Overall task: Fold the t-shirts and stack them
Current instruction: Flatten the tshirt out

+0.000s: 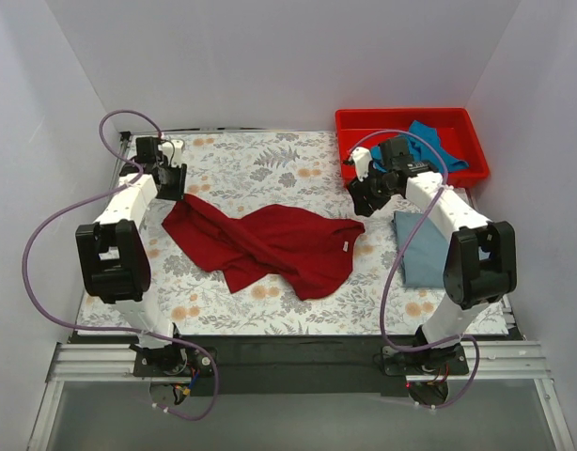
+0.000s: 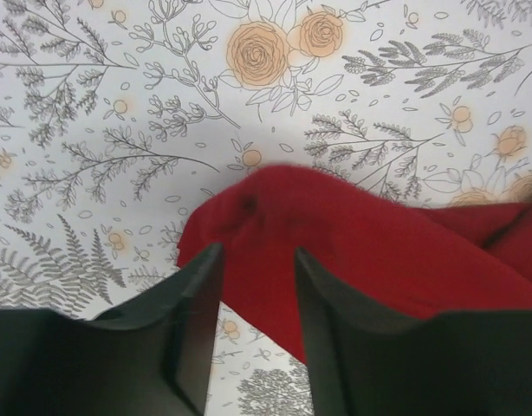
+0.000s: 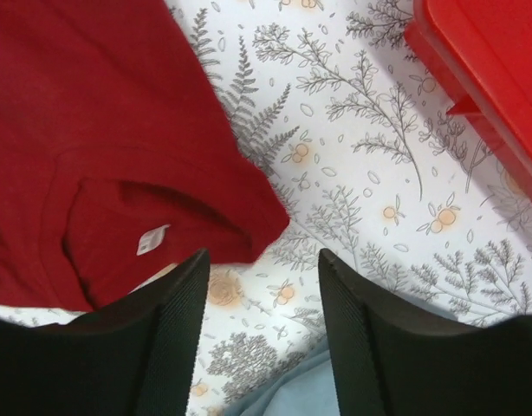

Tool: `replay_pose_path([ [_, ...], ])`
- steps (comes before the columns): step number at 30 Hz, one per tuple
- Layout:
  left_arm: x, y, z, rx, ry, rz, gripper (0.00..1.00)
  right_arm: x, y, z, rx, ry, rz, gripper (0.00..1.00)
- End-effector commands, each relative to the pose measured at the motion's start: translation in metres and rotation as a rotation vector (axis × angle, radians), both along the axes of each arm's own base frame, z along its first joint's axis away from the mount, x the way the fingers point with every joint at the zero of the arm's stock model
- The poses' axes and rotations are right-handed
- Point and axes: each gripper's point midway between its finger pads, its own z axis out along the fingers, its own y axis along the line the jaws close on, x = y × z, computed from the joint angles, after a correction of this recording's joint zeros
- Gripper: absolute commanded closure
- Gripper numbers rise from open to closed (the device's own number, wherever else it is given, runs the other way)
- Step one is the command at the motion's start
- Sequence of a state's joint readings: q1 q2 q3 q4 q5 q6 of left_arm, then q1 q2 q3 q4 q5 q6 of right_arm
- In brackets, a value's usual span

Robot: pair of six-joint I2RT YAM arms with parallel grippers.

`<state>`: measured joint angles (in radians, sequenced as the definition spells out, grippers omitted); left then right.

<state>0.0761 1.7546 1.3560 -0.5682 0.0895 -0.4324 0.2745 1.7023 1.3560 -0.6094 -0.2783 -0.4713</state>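
Observation:
The dark red t-shirt lies crumpled in the middle of the table; its collar and white label show in the right wrist view. My left gripper is open just above the shirt's far left corner, holding nothing. My right gripper is open and empty over bare tablecloth, right of the red shirt's collar end. The grey-blue t-shirt lies folded at the right, under my right arm; its edge shows in the right wrist view. The teal-blue t-shirt lies in the red bin.
The red plastic bin stands at the far right corner; its rim shows in the right wrist view. The floral tablecloth covers the table. White walls close in the left, back and right sides.

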Motion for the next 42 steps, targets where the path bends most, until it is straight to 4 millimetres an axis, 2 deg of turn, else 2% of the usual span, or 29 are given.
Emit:
replay_pose_path([
  [1, -0.006, -0.009, 0.029, -0.071, -0.021, 0.006, 0.6, -0.031, 0.006, 0.035, 0.042, -0.037, 0.061, 0.37],
  [3, -0.021, -0.017, 0.04, -0.127, -0.026, -0.059, 0.57, -0.062, 0.016, 0.04, 0.077, -0.037, 0.143, 0.37],
  [4, -0.043, -0.036, 0.031, -0.201, 0.026, -0.135, 0.57, -0.08, 0.03, 0.041, 0.079, -0.032, 0.208, 0.38],
  [5, -0.056, -0.042, 0.049, -0.204, -0.02, -0.18, 0.56, -0.093, 0.036, 0.038, 0.071, -0.032, 0.252, 0.38],
  [6, -0.067, -0.047, 0.047, -0.205, -0.02, -0.23, 0.55, -0.106, 0.042, 0.04, 0.069, -0.049, 0.29, 0.39],
  [7, -0.08, -0.053, 0.048, -0.222, -0.01, -0.26, 0.54, -0.131, 0.06, 0.029, 0.06, -0.019, 0.373, 0.39],
  [9, -0.105, -0.06, 0.037, -0.242, 0.037, -0.288, 0.54, -0.15, 0.073, 0.018, 0.04, 0.016, 0.416, 0.39],
  [10, -0.111, -0.061, 0.033, -0.248, 0.055, -0.283, 0.54, -0.167, 0.085, 0.011, 0.032, 0.044, 0.469, 0.39],
  [13, -0.126, -0.062, 0.016, -0.267, 0.115, -0.257, 0.53, -0.188, 0.105, -0.012, 0.0, 0.093, 0.522, 0.37],
  [14, -0.131, -0.064, 0.011, -0.287, 0.14, -0.237, 0.53, -0.194, 0.112, -0.023, -0.027, 0.079, 0.537, 0.31],
  [15, -0.133, -0.064, 0.009, -0.295, 0.149, -0.233, 0.53, -0.195, 0.109, -0.034, -0.076, 0.065, 0.53, 0.29],
  [16, -0.136, -0.066, 0.004, -0.306, 0.164, -0.23, 0.52, -0.201, 0.12, -0.042, -0.089, 0.047, 0.553, 0.27],
  [21, -0.147, -0.072, -0.018, -0.343, 0.234, -0.226, 0.52, -0.193, 0.132, -0.085, -0.224, 0.029, 0.505, 0.28],
  [22, -0.148, -0.072, -0.024, -0.34, 0.24, -0.223, 0.51, -0.193, 0.134, -0.09, -0.231, 0.034, 0.507, 0.32],
  [24, -0.154, -0.073, -0.037, -0.329, 0.275, -0.219, 0.51, -0.194, 0.136, -0.093, -0.227, 0.048, 0.513, 0.47],
  [25, -0.156, -0.074, -0.045, -0.32, 0.29, -0.216, 0.51, -0.194, 0.139, -0.091, -0.219, 0.046, 0.517, 0.68],
  [27, -0.156, -0.076, -0.06, -0.282, 0.311, -0.208, 0.51, -0.189, 0.148, -0.072, -0.181, 0.001, 0.541, 0.98],
  [28, -0.152, -0.076, -0.063, -0.267, 0.297, -0.205, 0.51, -0.183, 0.154, -0.053, -0.146, -0.05, 0.553, 0.99],
  [29, -0.154, -0.076, -0.066, -0.253, 0.31, -0.206, 0.51, -0.184, 0.155, -0.053, -0.139, -0.045, 0.559, 0.99],
  [31, -0.15, -0.079, -0.075, -0.198, 0.303, -0.218, 0.52, -0.176, 0.164, -0.015, -0.034, -0.1, 0.591, 0.99],
  [32, -0.148, -0.079, -0.081, -0.183, 0.307, -0.216, 0.52, -0.164, 0.16, 0.006, 0.013, -0.14, 0.576, 0.99],
  [33, -0.148, -0.077, -0.086, -0.161, 0.318, -0.209, 0.53, -0.159, 0.16, 0.018, 0.044, -0.157, 0.576, 0.99],
  [34, -0.147, -0.073, -0.09, -0.137, 0.324, -0.197, 0.55, -0.152, 0.164, 0.038, 0.094, -0.184, 0.58, 0.99],
  [35, -0.146, -0.063, -0.095, -0.08, 0.333, -0.167, 0.57, -0.145, 0.161, 0.054, 0.12, -0.215, 0.572, 0.99],
  [36, -0.147, -0.057, -0.104, -0.053, 0.36, -0.146, 0.62, -0.128, 0.155, 0.075, 0.149, -0.258, 0.546, 0.99],
  [39, -0.15, -0.034, -0.118, 0.062, 0.391, -0.104, 0.68, -0.091, 0.14, 0.103, 0.151, -0.345, 0.472, 0.99],
  [40, -0.148, -0.026, -0.119, 0.071, 0.39, -0.092, 0.72, -0.073, 0.137, 0.119, 0.144, -0.395, 0.439, 0.99],
  [41, -0.141, -0.011, -0.117, 0.125, 0.376, -0.055, 0.76, -0.052, 0.126, 0.112, 0.113, -0.391, 0.388, 0.99],
  [42, -0.138, -0.006, -0.118, 0.141, 0.378, -0.051, 0.78, -0.038, 0.122, 0.112, 0.099, -0.402, 0.362, 0.99],
])
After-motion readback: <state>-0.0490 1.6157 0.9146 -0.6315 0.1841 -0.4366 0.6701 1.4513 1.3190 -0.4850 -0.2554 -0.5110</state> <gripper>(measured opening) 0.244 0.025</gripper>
